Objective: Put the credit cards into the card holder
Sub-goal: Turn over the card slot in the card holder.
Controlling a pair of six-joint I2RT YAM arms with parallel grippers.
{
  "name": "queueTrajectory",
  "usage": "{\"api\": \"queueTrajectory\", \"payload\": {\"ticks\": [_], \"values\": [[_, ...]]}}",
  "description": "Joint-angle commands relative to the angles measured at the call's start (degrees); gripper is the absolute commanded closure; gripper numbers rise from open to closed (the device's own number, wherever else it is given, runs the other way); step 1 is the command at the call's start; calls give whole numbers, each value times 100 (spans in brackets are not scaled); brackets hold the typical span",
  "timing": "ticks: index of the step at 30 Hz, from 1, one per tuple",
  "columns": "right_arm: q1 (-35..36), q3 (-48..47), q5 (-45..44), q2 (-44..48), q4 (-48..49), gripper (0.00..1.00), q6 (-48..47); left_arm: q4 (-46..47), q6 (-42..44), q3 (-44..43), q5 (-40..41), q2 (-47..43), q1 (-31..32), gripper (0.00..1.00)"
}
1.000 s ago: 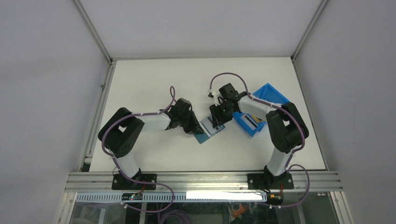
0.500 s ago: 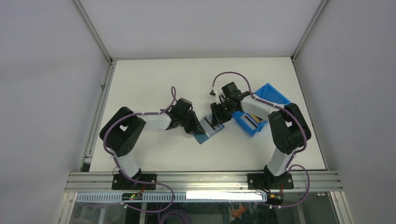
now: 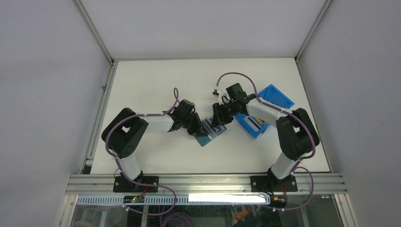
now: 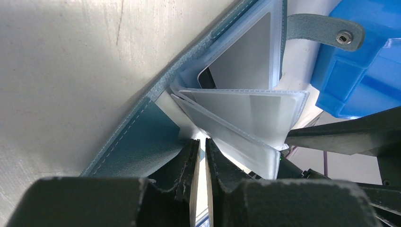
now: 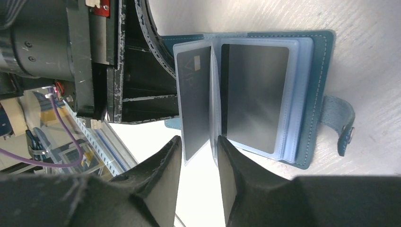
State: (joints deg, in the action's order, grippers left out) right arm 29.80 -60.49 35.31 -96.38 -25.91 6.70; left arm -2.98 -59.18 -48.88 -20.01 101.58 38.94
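While open, teal holder [image 5: 316, 94] shows 2 cards [image 5: 255, 90]

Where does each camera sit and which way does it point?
Top: fixed above and behind, looking down at the table; left arm and right arm both show.
Left wrist: on the left arm, looking past the left gripper at the card holder and blue bin.
Right wrist: on the right arm, looking past the right gripper at the open card holder.
All three share the card holder.
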Motion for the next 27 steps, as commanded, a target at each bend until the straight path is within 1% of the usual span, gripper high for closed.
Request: {"api": "queueTrajectory", "payload": {"ticks": [1, 7, 11, 14, 18, 23, 27], "values": [[-1, -9, 298, 61, 300, 63, 235, 129, -39, 87, 10, 20, 26, 88], [-1, 2, 484, 11, 403, 64, 374, 243, -112, 155, -6, -14, 20, 88], [-8, -6, 243, 14, 332, 64, 297, 439, -193, 248, -63, -108, 13, 87], [-16, 27, 341, 15, 390, 64, 339, 632, -259, 380, -137, -182, -19, 86], [-13, 37, 502, 5, 456, 68, 410, 1278, -540, 708, -291, -284, -123, 84], [-6, 54, 610, -4, 530, 70, 510, 2258, -939, 1172, -418, -425, -280, 82], [23, 55, 637, -24, 553, 71, 560, 2856, -1218, 1476, -478, -517, -376, 77]]}}
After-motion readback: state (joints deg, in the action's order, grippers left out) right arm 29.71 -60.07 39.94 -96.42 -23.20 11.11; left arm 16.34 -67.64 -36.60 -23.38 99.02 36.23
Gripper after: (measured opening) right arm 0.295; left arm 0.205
